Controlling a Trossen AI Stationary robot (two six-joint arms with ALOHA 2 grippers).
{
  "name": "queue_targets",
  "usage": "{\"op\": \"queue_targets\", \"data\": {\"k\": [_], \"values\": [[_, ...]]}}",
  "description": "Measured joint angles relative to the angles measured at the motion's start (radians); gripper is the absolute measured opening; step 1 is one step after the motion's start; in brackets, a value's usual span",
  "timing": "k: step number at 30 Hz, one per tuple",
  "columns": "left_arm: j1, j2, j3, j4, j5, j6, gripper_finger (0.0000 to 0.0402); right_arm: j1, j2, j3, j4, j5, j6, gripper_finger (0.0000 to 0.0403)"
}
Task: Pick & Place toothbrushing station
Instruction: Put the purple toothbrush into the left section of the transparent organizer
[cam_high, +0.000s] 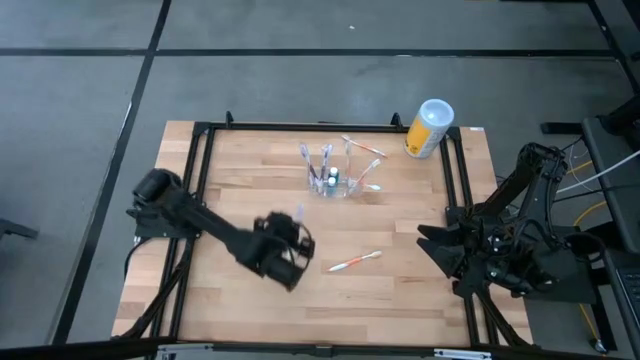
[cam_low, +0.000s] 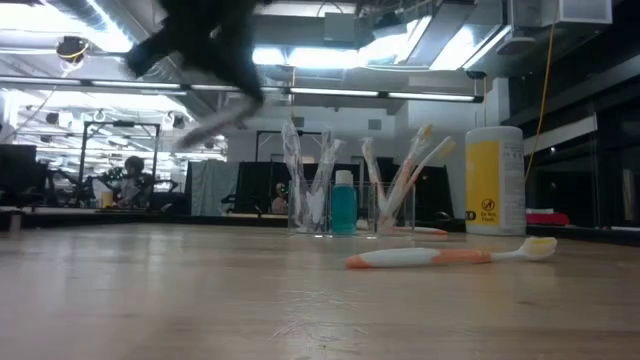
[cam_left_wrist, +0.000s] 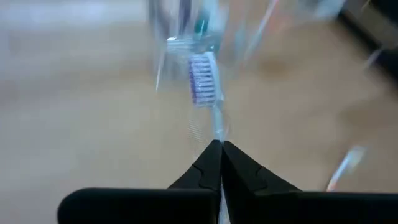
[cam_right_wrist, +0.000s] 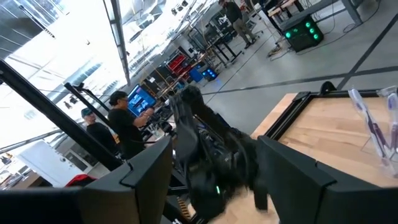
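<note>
Wooden table (cam_high: 400, 300) with left gripper (cam_high: 290, 240) raised over its front-left part, clenched on purple-bristled toothbrush (cam_left_wrist: 204, 84); right gripper (cam_high: 440, 245) parked at right edge, fingers spread, holding nothing. Yellow canister (cam_high: 428, 128) at back right, clear toothbrushing station (cam_high: 335, 178) upright at back centre holding several brushes. Orange-and-white toothbrush (cam_high: 355, 262) flat on table nearer front.

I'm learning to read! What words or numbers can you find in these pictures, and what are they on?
Yellow canister: small dark print and a round symbol, too blurred to read.
Screen in the room behind: too far off to read.
Nothing else has words.
</note>
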Motion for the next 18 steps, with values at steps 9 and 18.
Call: {"op": "queue_targets", "data": {"k": [9, 18], "values": [[0.169, -0.185, -0.094, 0.187, -0.374, 0.162, 0.0002, -0.005, 0.0, 0.0, 0.001, 0.0, -0.041, 0.0236], [0.266, -0.251, -0.518, 1.092, -0.374, 0.545, 0.0002, -0.005, 0.0, 0.0, 0.002, -0.004, -0.056, 0.0235]]}}
